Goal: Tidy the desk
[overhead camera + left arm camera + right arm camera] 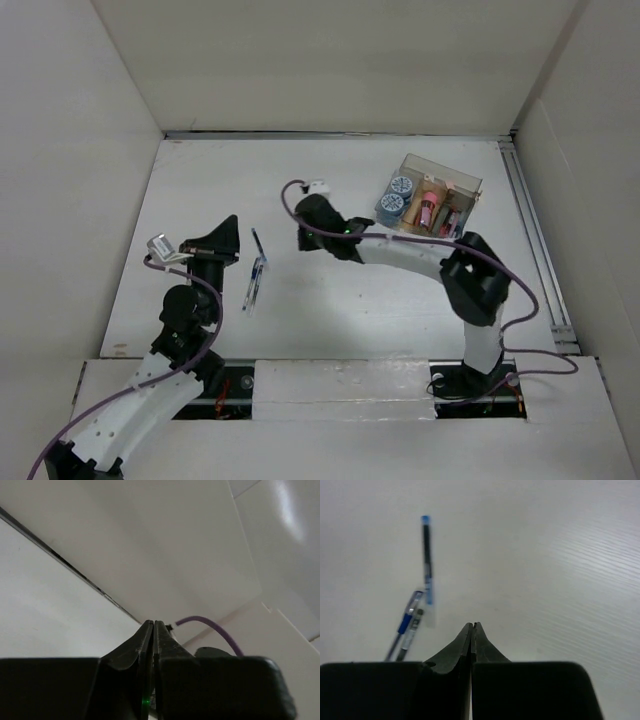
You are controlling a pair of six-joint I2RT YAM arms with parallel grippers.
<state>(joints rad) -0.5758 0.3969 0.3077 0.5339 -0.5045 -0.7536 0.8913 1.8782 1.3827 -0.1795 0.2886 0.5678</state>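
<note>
The white desk [350, 300] holds three pens left of centre: a dark pen with a blue end [258, 245] and two clear-and-blue pens [251, 287] lying side by side. The right wrist view shows the blue-ended pen [426, 555] and the pair [408, 625] ahead on the left. My right gripper [301, 238] is shut and empty, low over the desk just right of the pens; it also shows in its wrist view [472, 625]. My left gripper [231, 222] is shut and empty, pointing toward the far wall just left of the pens; it also shows in its wrist view [153, 623].
A clear plastic organizer box [462, 185] stands at the back right, holding two blue round items [396, 197], a pink item [430, 208] and other small things. A silvery strip [535, 240] runs along the desk's right edge. Pale walls enclose three sides.
</note>
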